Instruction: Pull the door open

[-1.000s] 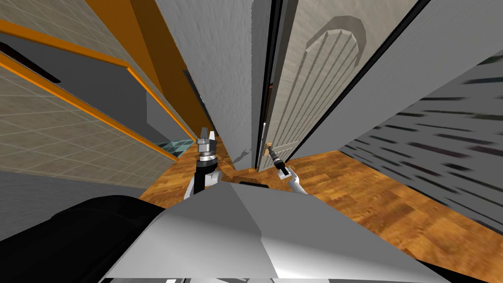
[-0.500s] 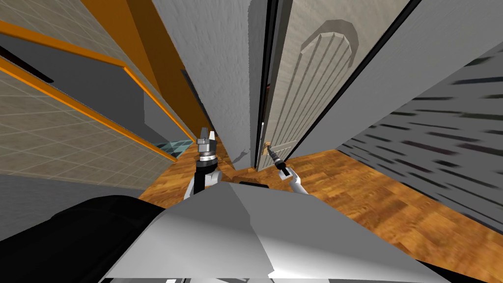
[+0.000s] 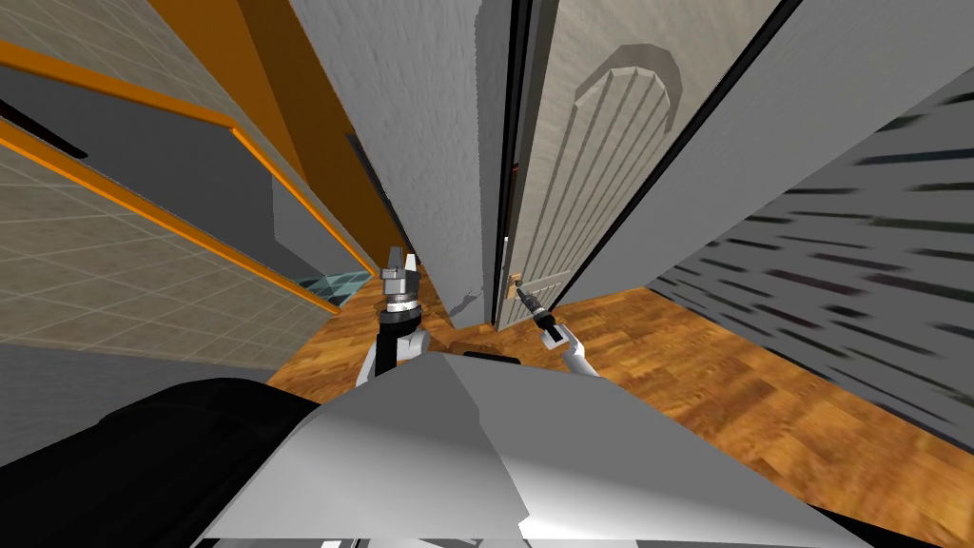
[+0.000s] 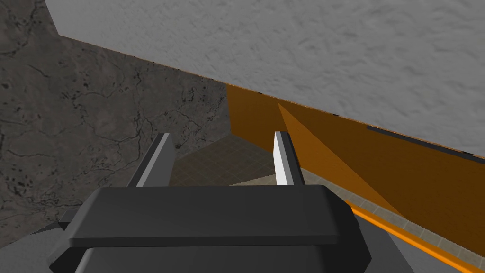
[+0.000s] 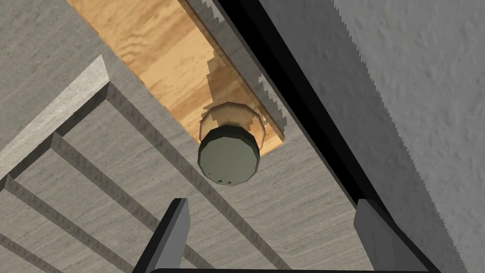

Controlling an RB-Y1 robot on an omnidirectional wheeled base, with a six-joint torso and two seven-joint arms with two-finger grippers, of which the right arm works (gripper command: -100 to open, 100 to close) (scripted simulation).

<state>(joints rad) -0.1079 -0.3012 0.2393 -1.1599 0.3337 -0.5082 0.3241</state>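
The pale grey panelled door (image 3: pixel 590 171) stands straight ahead, with a black gap along its latch edge. Its dark round knob (image 5: pixel 229 159) sits on a tan wooden plate (image 5: pixel 161 61) and appears small in the head view (image 3: pixel 516 282). My right gripper (image 5: pixel 272 204) is open and points at the door (image 5: pixel 118 199). The knob lies just beyond the fingertips, nearer one finger (image 5: pixel 175 222), and neither finger touches it. In the head view the right gripper (image 3: pixel 529 301) sits just below the knob. My left gripper (image 3: pixel 399 262) is raised to the left, open (image 4: pixel 222 137) and empty.
A grey textured wall (image 3: pixel 418 143) stands left of the door, and its corner (image 3: pixel 476 285) is close to both arms. Another grey wall (image 3: pixel 761 114) flanks the right. Orange-trimmed walls (image 3: pixel 190 219) line the left side. Wooden floor (image 3: pixel 723 381) stretches to the right.
The whole head view has rolled and shifted slightly, so my head or base has moved. Both grippers keep their places, and the right one stays at the knob.
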